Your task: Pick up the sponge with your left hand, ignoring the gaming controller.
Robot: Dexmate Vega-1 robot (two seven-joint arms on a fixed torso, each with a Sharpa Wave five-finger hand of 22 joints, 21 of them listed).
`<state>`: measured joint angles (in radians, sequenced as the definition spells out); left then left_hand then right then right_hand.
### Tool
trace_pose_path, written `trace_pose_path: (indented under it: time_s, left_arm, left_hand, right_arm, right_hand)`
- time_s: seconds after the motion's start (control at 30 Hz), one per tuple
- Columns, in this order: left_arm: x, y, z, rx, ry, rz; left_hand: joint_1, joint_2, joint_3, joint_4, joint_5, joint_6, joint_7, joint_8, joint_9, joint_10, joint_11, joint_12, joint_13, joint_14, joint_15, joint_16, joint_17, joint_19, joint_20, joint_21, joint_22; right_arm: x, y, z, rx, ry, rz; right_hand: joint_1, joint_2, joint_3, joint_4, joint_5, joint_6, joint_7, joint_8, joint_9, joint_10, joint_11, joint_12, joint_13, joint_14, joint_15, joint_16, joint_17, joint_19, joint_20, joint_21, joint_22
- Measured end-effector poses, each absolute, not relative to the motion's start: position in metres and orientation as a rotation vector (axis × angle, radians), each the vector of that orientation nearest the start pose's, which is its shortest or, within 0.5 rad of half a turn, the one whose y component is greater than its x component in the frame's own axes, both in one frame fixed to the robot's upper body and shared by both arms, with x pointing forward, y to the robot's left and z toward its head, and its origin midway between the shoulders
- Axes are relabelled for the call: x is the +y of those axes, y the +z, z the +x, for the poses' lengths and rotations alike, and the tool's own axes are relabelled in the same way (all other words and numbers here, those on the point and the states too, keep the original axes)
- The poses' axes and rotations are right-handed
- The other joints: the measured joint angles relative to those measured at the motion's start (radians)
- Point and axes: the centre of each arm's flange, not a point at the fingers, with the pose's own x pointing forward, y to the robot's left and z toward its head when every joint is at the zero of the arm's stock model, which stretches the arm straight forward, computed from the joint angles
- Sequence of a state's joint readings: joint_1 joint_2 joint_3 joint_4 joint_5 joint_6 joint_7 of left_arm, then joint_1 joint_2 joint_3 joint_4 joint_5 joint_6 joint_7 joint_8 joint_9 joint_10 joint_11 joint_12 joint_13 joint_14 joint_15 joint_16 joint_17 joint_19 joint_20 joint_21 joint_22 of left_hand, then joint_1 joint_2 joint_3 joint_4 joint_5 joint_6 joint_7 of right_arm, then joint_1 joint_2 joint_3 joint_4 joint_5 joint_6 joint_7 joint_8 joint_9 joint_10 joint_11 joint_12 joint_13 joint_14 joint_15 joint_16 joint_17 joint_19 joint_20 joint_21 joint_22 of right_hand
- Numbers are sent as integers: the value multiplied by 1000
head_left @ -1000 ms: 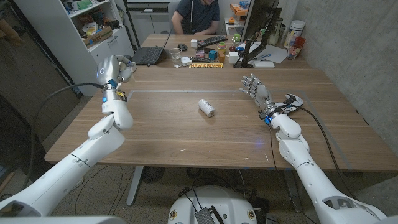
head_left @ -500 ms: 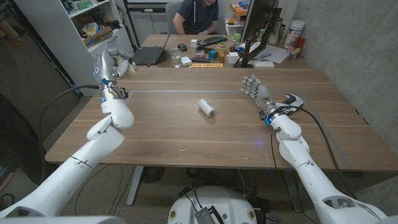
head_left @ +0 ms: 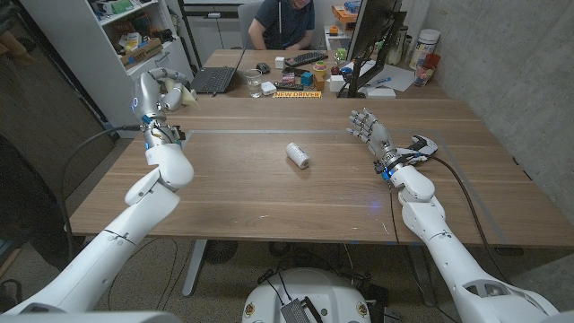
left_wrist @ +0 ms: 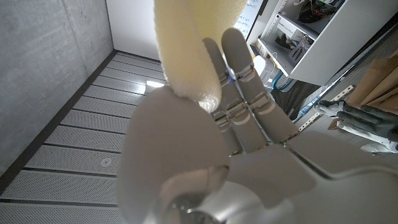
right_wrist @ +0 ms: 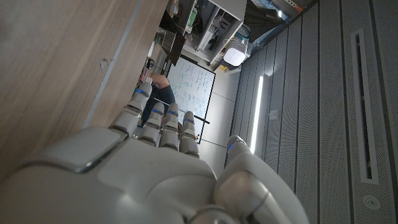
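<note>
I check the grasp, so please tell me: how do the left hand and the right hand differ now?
The left hand is raised off the table and holds the pale yellow sponge. The right hand holds nothing. The left hand's fingers press the sponge, while the right hand's fingers are apart. Both are the same grey-white build.

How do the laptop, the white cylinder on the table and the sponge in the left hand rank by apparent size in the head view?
1. Laptop, clearly largest.
2. White cylinder and sponge: unsure. The left hand hides much of the sponge.
</note>
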<state>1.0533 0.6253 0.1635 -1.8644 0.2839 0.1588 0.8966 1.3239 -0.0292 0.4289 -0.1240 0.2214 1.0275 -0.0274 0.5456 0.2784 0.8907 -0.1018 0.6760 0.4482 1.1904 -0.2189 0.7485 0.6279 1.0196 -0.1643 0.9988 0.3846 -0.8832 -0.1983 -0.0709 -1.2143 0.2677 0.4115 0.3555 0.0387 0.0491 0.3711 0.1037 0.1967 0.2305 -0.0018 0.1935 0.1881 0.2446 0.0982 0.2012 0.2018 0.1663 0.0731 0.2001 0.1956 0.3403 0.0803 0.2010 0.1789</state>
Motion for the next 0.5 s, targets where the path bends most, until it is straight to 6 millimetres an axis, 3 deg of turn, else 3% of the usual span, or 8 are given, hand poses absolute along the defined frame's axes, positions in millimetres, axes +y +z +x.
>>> trace_pose_path:
  time_s: [0.5]
  left_arm:
    - [354,67,503,-978,890,564]
  left_hand:
    - [-2,3,4,-4,4,0,0,-7,2,0,0,-5,2,6,-1,-6,9,0,0,15,-4]
  right_arm:
    - [-256,-37,644,-736,330,-68]
  right_hand:
    - [0,0,0,0,0,0,0,0,0,0,0,0,0,0,0,0,0,0,0,0,0]
